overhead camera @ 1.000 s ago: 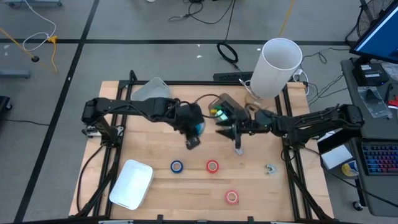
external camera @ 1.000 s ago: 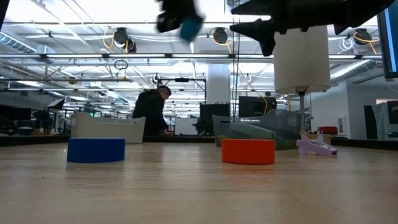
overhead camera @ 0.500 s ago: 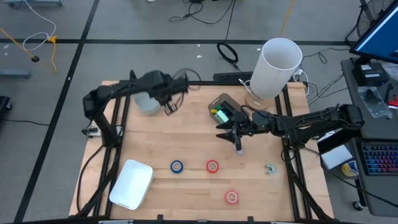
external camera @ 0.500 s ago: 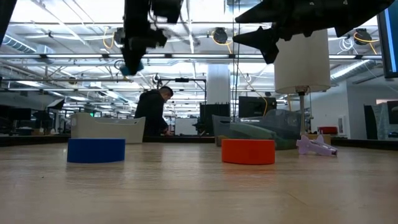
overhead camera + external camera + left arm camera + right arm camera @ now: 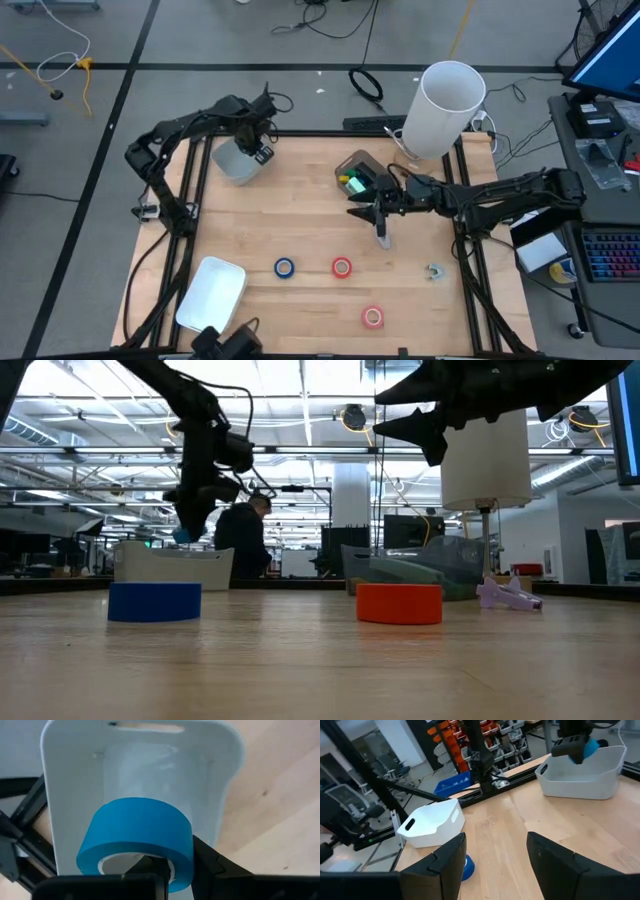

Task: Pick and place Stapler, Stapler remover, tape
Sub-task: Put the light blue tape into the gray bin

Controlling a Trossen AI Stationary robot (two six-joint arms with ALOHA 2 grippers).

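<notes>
Tape is the thing in hand: a blue roll [image 5: 136, 837] sits clamped between the fingers of the left gripper [image 5: 258, 152], which now hangs over the white bin [image 5: 232, 163] at about ten o'clock on the table [image 5: 300, 235]. A second ago that gripper carried the roll near the table's middle, close to the other arm; it has since swung out to ten o'clock and come low, so the roll looks ready to drop into the bin. Release has not happened, judging by the left wrist view. Three rolls lie on the wood toward six o'clock: a blue one [image 5: 285, 267], a red one [image 5: 342, 267] just beside it, and another red one [image 5: 373, 317] nearer the edge. Right gripper [image 5: 372, 208] waits with its fingers spread, holding nothing, near the centre, unmoved. A second white bin [image 5: 211, 296] sits at seven o'clock.
</notes>
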